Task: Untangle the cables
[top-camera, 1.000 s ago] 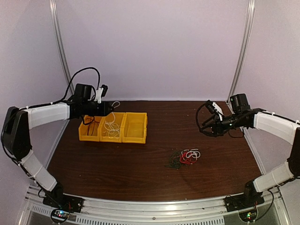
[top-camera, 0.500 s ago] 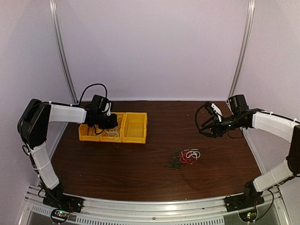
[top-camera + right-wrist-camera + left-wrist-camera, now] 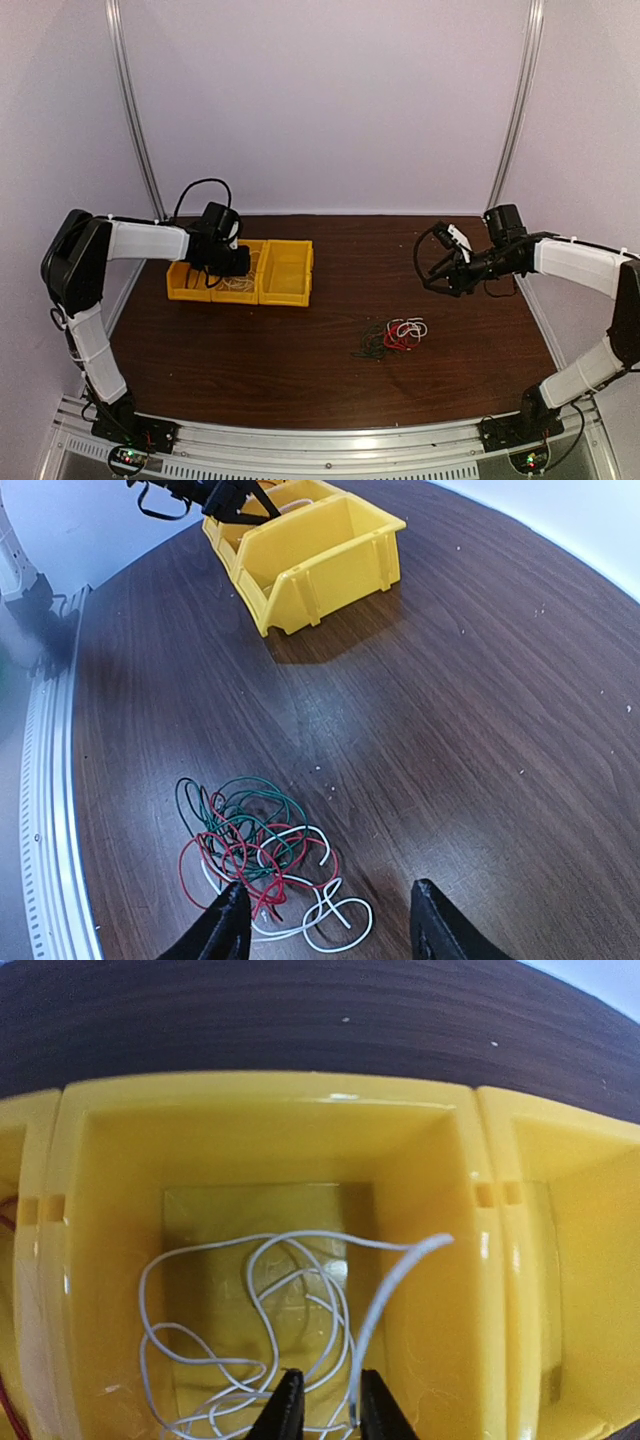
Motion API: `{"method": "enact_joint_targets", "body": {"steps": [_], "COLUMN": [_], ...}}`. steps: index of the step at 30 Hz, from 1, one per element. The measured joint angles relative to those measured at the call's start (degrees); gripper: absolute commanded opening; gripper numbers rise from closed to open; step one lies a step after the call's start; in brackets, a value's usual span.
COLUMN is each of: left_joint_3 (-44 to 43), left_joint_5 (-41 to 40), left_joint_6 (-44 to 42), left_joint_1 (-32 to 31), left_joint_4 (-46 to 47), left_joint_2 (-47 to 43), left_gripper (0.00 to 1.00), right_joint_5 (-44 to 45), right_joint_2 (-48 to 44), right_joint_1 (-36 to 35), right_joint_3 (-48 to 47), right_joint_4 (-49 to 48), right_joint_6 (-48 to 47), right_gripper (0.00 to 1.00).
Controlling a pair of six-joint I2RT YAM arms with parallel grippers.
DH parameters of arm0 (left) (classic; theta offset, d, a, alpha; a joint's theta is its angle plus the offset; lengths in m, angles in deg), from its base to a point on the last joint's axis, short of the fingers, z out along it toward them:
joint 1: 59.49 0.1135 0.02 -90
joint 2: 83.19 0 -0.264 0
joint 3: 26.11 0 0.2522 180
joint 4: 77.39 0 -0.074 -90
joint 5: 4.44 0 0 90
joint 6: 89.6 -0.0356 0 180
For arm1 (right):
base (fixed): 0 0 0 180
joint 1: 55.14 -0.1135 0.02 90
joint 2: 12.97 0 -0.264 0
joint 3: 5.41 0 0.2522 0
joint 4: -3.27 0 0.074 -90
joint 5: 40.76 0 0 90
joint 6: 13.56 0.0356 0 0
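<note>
On table [image 3: 450,730], cables [image 3: 258,855] lie seemingly below right gripper [image 3: 328,900].

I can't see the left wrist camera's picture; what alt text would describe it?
A thin white cable lies in loose loops inside a yellow bin, one end passing between the slightly parted fingertips of the left gripper. Dark table beyond.

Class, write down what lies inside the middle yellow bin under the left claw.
A loose white cable coils on the floor of the middle bin, one end rising by the left claw. Its fingers cover the nearest loops.
</note>
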Motion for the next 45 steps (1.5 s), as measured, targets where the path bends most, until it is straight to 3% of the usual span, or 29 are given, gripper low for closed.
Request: {"method": "enact_joint_targets", "body": {"steps": [5, 11, 26, 36, 45], "left_joint_3": [-1.09, -3.17, -3.85, -3.85, -2.86], "left_joint_5": [-1.03, -1.99, -12.52, -13.05, -8.61], "left_joint_6": [-1.05, -2.01, -6.84, -8.46, -10.25], "left_joint_1": [-1.64, -2.84, -15.52, -18.82, -21.79], "left_joint_4": [-1.81, -2.62, -5.97, -5.27, 0.52], "left_joint_2": [-6.14, -14.01, -16.17, -15.54, -14.29], "left_gripper": [0.62, 0.64, 0.61, 0.61, 0.61], "right_joint_5": [1.97, 1.33, -0.83, -0.63, -0.83], "right_joint_2": [4.04, 9.29, 12.92, 14.62, 15.67], "right_joint_1": [0.00, -0.15, -6.36, -7.50, -7.82], "right_joint_3": [-0.28, -2.38, -4.44, -4.96, -5.46], "right_joint_4": [1.36, 6.91, 14.49, 15.23, 16.94], "right_joint_6": [-1.31, -5.44, -11.67, -12.46, -13.35], "right_gripper": [0.55, 0.63, 0.59, 0.41, 0.00]}}
